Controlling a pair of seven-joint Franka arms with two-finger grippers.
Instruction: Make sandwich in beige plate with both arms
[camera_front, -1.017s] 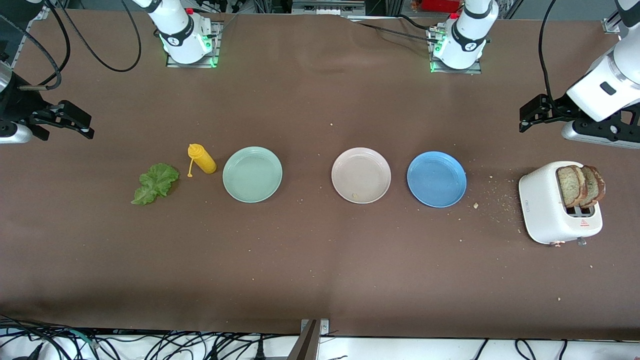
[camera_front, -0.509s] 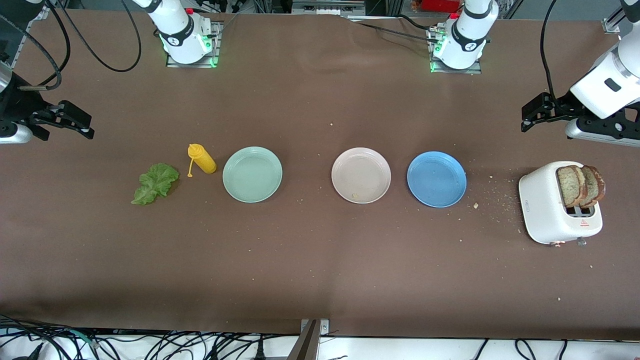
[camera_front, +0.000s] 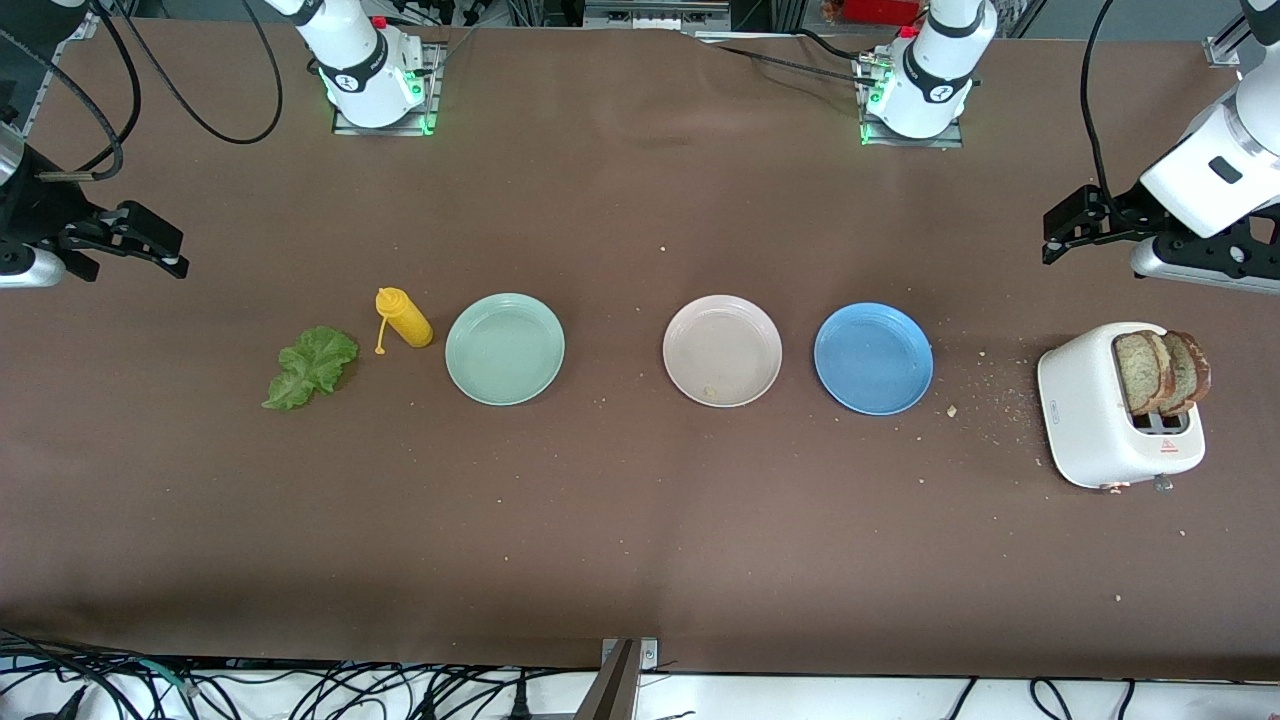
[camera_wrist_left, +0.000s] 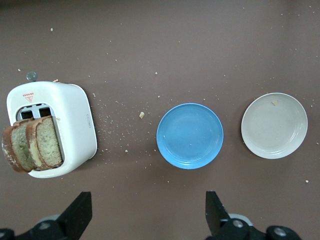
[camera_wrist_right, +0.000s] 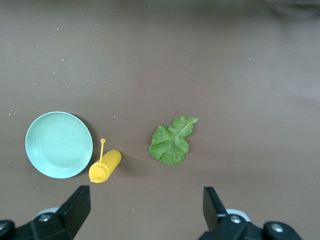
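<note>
Bread slices (camera_front: 1160, 372), two brown wholegrain, standing in white toaster (camera_front: 1100, 420); ruffled green lettuce leaf (camera_front: 310, 366) lying on brown counter (camera_front: 640, 520); round pale beige plate (camera_front: 722, 350) sitting bare; left end effector (camera_front: 1062, 228) and right end effector (camera_front: 150, 245) hovering open; crumbly slices risking breaking if pinched hard.

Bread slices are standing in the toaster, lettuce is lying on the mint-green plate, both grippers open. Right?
Not quite: the lettuce lies on the bare table beside the yellow bottle, not on the mint-green plate, as the front view shows. Bread slices stand in the toaster; both grippers are open.
</note>
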